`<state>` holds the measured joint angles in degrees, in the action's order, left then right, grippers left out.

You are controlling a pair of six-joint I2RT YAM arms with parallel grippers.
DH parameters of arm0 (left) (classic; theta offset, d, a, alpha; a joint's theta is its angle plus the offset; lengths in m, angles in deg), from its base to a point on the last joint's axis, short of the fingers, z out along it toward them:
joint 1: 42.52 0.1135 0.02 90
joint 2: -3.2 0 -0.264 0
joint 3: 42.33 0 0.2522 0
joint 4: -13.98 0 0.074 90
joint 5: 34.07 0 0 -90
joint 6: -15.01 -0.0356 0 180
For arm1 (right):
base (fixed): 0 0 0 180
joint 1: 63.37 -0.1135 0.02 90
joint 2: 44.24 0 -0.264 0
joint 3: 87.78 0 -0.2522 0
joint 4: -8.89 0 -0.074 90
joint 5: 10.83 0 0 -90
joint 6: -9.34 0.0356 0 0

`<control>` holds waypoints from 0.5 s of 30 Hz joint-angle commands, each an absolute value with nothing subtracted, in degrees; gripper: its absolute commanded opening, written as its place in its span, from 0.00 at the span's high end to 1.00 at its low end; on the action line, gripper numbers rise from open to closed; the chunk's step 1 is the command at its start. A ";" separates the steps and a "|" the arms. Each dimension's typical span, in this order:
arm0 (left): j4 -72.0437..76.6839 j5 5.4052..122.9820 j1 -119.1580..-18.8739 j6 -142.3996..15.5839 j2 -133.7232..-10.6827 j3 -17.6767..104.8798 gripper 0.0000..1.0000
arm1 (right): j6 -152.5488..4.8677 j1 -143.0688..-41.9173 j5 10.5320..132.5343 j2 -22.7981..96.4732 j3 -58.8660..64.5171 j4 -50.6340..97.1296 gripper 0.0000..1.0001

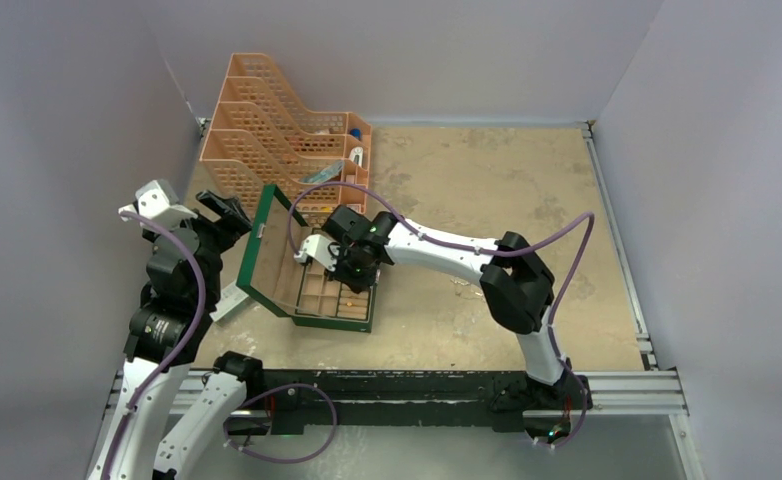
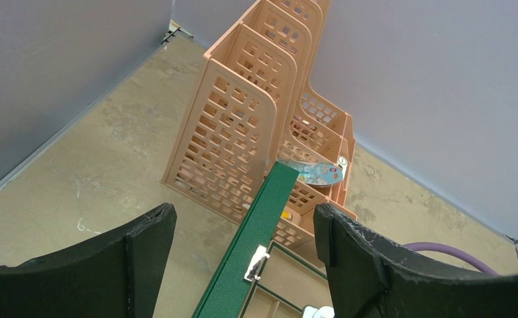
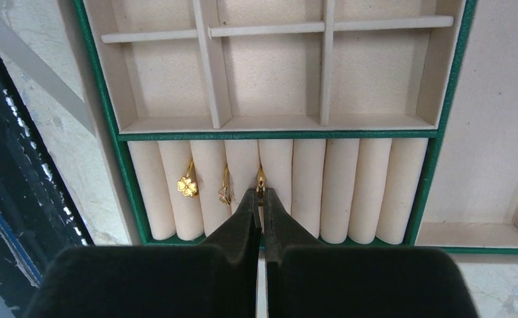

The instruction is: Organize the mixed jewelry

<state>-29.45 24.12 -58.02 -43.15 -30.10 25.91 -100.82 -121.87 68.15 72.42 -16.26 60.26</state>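
Right fingers are clenched on a gold ring, right at a slot in the ring rolls of the open green jewelry box. A clover ring and a second ring are already tucked into slots just beside it. Left fingers are spread wide, released, with the box lid edge between them.

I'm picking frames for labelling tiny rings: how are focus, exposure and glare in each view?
Top external: even, soft light, no glare, but jewelry in the green box is too small to resolve. Left wrist: orange rack and green lid sharp, the open left end effector dark. Right wrist: gold rings crisp, the right end effector a near-black mass hiding the lower frame.
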 commanded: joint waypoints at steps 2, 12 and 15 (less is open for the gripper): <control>-27.13 24.46 -57.99 -44.60 -30.52 25.71 0.24 | -99.00 -122.22 70.37 73.04 -18.71 59.52 0.98; -27.05 25.08 -57.99 -44.54 -30.45 25.96 0.25 | -95.41 -122.24 70.55 67.90 -18.15 60.93 0.76; -26.93 25.87 -57.99 -44.49 -30.73 26.14 0.25 | -93.92 -122.20 72.56 65.07 -16.96 60.10 0.68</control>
